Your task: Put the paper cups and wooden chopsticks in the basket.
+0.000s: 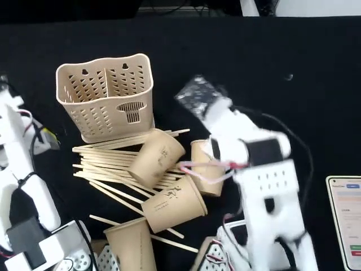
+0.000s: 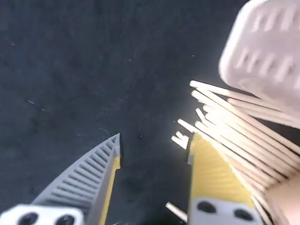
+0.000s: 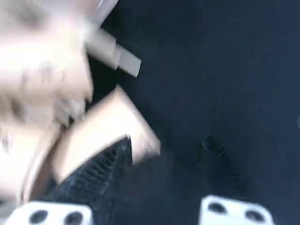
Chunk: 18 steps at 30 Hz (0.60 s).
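The beige slotted basket stands upright at the back left, and its corner shows in the left wrist view. A pile of wooden chopsticks lies in front of it. Paper cups lie on their sides on and around the pile: one, another, a third, and one at the front edge. My left gripper is open over bare cloth beside the chopstick ends. My right gripper is open, both fingers clear of the cups. From above, the right gripper hovers right of the basket.
Black cloth covers the table. The left arm stands along the left edge. A phone lies at the right edge. Pink and black cables trail from the right arm over the cups.
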Motion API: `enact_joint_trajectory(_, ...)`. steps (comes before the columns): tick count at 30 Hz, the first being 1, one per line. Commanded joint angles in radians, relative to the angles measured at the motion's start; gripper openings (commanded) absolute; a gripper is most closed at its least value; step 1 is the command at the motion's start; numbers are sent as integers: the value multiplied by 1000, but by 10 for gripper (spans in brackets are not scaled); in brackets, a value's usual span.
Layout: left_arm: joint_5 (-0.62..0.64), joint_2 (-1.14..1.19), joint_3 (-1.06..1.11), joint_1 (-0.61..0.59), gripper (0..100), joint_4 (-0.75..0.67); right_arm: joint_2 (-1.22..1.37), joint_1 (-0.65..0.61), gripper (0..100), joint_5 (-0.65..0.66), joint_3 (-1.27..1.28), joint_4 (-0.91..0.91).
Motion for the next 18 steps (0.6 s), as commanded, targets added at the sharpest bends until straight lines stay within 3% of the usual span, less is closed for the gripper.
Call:
enact_joint_trajectory(1,117,-40,147,8,234,-141,134,14,244,157,-165,118)
enact_joint_trajectory(10,161,-40,334,39,234,-285,375,18,293,365,-211,190)
enact_joint_trajectory(18,161,-38,346,33,234,-299,509,25,322,580,-278,319)
